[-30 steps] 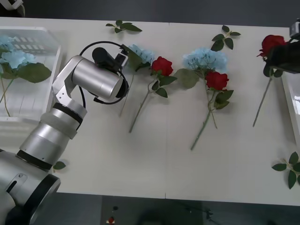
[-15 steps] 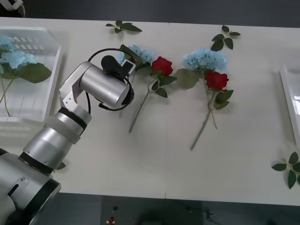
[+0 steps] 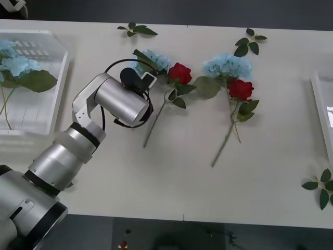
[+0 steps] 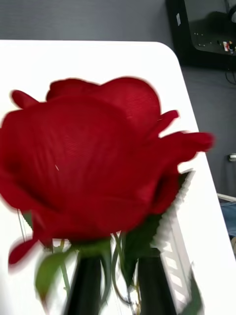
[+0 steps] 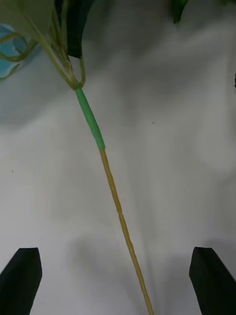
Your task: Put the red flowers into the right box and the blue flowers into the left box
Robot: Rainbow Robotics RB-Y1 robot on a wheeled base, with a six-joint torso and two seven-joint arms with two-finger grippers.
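Left gripper (image 5: 118, 280) spread wide, black fingers (image 5: 20, 278) at both corners of the left wrist view, holding nothing and touching nothing. A thin tan stem (image 5: 120, 221) runs up between them, turning green near a leaf (image 5: 73, 24), with a bit of pale blue off to one side. From the front, my left arm (image 3: 112, 99) reaches over the surface (image 3: 171, 182) toward the blue flower (image 3: 153, 60) left of centre; the arm hides the gripper there.

Left box (image 3: 60, 78) sits at the far left edge, white with a grid pattern, two blue flowers (image 3: 15, 65) and a big green leaf already in it.

On the surface, left to right: blue flower at my left arm, a red rose (image 3: 180, 73) just beside it with its stem angled down-left, then a wider blue cluster (image 3: 227, 65) touching a second red rose (image 3: 240, 89) just below it. Loose leaf sprigs (image 3: 136, 29) along the far edge and one (image 3: 322, 187) at the near right.

Right box (image 3: 322, 112): just a white rim at the right edge in the front view.

Right gripper (image 4: 118, 290) is opening around a red rose (image 4: 93, 157) at the stem just under the head, dark fingers (image 4: 83, 290) close either side of stem and leaves. Head large and blurred, with white surface and the box rim (image 4: 172, 246) behind.
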